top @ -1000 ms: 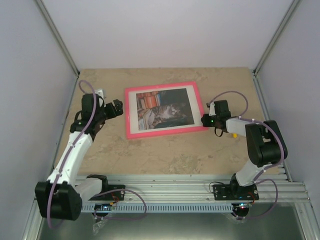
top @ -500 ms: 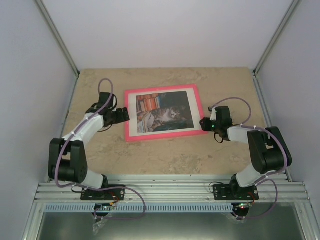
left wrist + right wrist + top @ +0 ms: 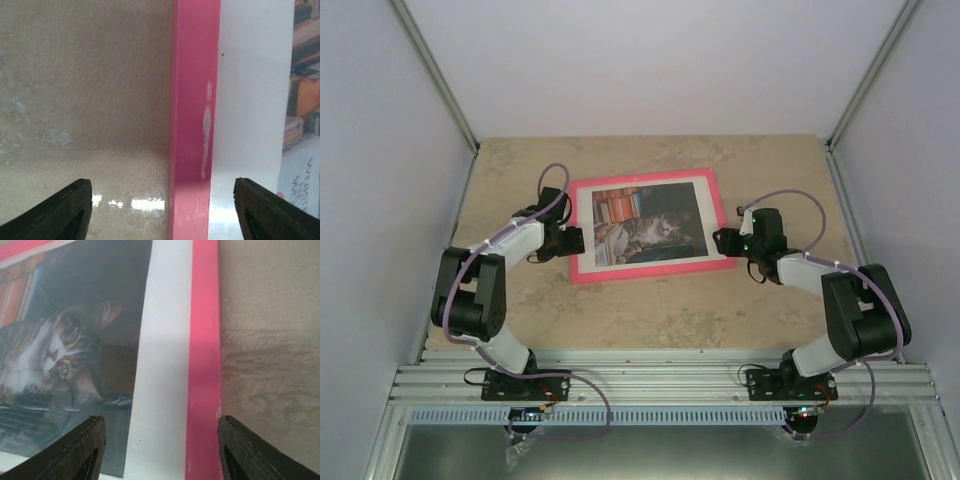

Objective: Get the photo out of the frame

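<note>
Grasping step, by the look of it, at the frame (image 3: 650, 268): the left fingers (image 3: 70, 210) spread wide astride its left rail, the right fingers (image 3: 85, 450) wide astride its right, nothing held. Bright pink, it lies flat and face up on the worktop (image 3: 650, 310), towards the far side. The photo (image 3: 645, 222), a tabby among orange and blue books with a white border, sits inside. Next, I'd say: pinch the rails, turn it over, reach the back

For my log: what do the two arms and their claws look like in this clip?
The left arm and right arm have white tubular links between bulky black joints. A lilac cable loops along each. The left claw and right claw are black, with dark wedge-shaped fingers. A green light glows behind the right claw.
</note>
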Robot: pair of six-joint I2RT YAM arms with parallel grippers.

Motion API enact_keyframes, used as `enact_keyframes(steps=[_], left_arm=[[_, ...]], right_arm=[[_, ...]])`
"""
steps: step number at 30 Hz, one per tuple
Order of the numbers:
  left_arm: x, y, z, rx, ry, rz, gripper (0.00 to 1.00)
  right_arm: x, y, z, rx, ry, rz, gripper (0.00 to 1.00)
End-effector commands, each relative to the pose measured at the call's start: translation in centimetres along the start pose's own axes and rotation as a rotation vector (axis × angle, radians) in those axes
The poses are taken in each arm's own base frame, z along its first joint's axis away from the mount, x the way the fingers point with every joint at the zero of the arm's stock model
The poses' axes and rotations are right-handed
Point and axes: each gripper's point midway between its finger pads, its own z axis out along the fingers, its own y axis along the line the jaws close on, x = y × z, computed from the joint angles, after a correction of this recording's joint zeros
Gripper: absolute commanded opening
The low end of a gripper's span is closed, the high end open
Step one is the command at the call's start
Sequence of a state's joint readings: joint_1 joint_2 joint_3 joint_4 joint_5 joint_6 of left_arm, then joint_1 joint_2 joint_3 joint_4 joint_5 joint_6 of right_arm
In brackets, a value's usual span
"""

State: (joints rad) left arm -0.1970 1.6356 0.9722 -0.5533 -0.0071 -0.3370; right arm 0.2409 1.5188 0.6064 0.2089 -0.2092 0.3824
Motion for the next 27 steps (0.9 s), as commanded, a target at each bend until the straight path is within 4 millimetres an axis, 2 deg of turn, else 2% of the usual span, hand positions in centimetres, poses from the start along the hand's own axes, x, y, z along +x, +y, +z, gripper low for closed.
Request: enact_keyframes(steps=[1,9,17,24,27], left_arm=[[0.0,-0.5,0.1,-0.004,0.019,0.031,0.76],[0.6,-0.8,1.0,-0.004,0.056,0.045,0.58],[1.4,-1.7,1.7,0.028,0.099,0.058,0.46],[1.4,-2.1,1.8,0.035,0.105,0.066,0.34],[1.2,-2.4,1.4,0.054,0.101,0.067,0.25]], right_arm=[[-0.5,1.0,-0.2,-0.005,-0.022,-0.051,0.64],[-0.6,1.7,-0.1,0.0,-0.02,-0.086,0.68],[-0.7,2.7,-0.2,-0.009,-0.023,-0.13,0.71],[-0.9,4.5,-0.3,-0.047,-0.031,-0.194,0.73],[-1.1,5.5,-0.6,-0.064,-0.042,-0.231,0.75]])
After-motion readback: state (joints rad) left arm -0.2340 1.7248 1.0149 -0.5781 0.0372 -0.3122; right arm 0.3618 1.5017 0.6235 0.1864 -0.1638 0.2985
